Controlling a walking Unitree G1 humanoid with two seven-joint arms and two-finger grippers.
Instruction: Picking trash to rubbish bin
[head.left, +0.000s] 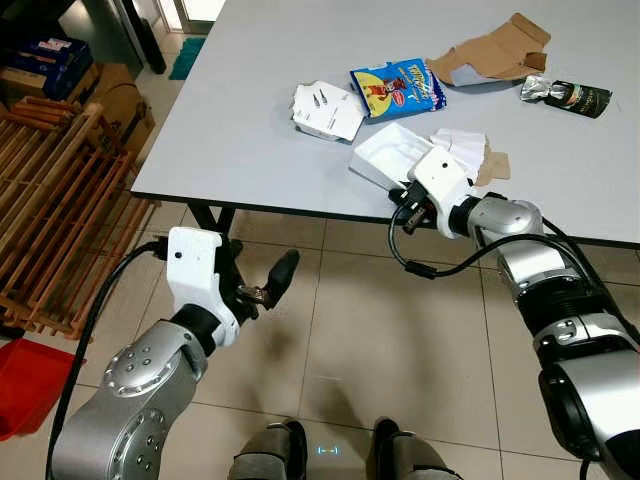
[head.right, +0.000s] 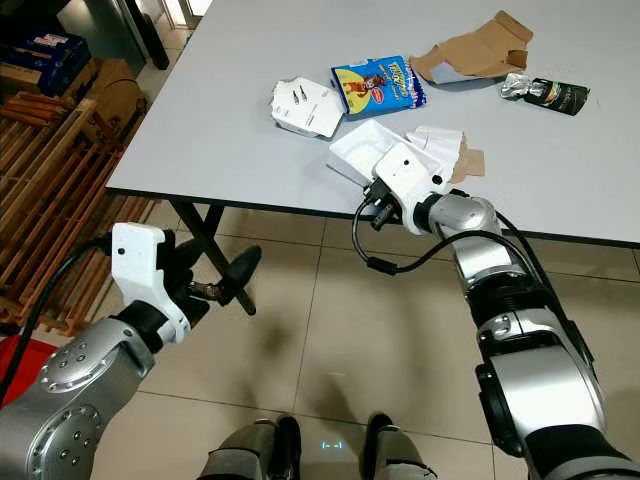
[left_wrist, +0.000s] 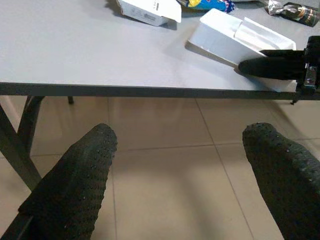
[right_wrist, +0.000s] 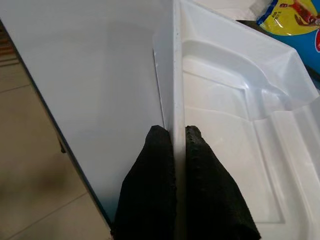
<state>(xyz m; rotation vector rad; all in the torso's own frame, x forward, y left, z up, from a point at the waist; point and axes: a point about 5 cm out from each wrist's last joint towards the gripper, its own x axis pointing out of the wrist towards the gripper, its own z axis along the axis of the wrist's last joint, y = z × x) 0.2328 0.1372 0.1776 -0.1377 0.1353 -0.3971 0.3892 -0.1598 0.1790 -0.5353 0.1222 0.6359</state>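
Observation:
A white plastic tray (head.left: 385, 152) lies at the near edge of the grey table (head.left: 230, 120). My right gripper (right_wrist: 173, 132) is shut on the tray's (right_wrist: 235, 140) thin rim, one finger on each side. Behind the tray lie a blue snack bag (head.left: 398, 88), a white carton (head.left: 328, 108), torn brown cardboard (head.left: 495, 55), a dark foil pouch (head.left: 570, 95) and white paper (head.left: 460, 145). My left gripper (head.left: 262, 280) hangs open over the floor tiles, below the table's edge and left of the tray (left_wrist: 225, 37), with nothing between its fingers.
Wooden slatted racks (head.left: 50, 210) stand at the left, with a red bin (head.left: 25, 385) on the floor beside them. The table's dark legs (head.left: 210, 215) come down just beyond my left gripper. Tiled floor lies in front of my feet.

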